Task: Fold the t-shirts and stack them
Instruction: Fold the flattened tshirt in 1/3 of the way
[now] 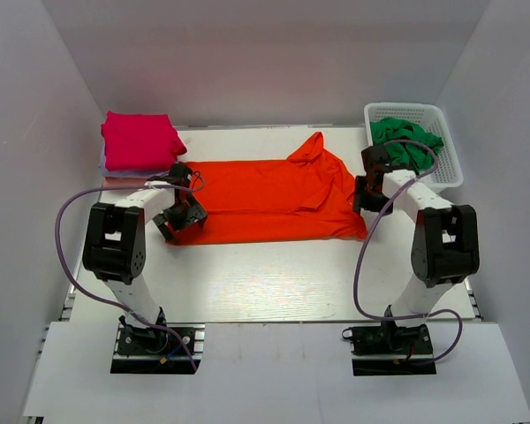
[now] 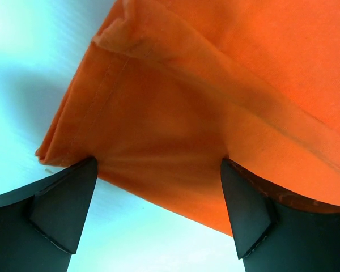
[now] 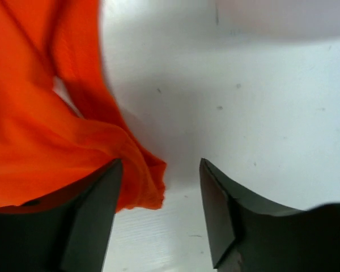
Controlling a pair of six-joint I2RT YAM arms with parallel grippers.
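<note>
The bright orange-red t-shirt (image 1: 274, 196) lies folded lengthwise across the middle of the table, one sleeve (image 1: 311, 148) sticking up at the back. My left gripper (image 1: 178, 223) is open at the shirt's left end; in the left wrist view its hem corner (image 2: 158, 141) lies between the spread fingers (image 2: 62, 204). My right gripper (image 1: 364, 196) is open at the shirt's right end; in the right wrist view a bunched edge (image 3: 141, 175) sits beside the left finger (image 3: 90, 215). A folded magenta t-shirt (image 1: 140, 140) tops a stack at the back left. A green t-shirt (image 1: 406, 141) lies in the basket.
A white basket (image 1: 450, 163) stands at the back right. The stack at the back left has pale lilac/pink cloth (image 1: 115, 177) under the magenta shirt. White walls enclose the table on three sides. Purple cables (image 1: 362, 265) loop beside each arm.
</note>
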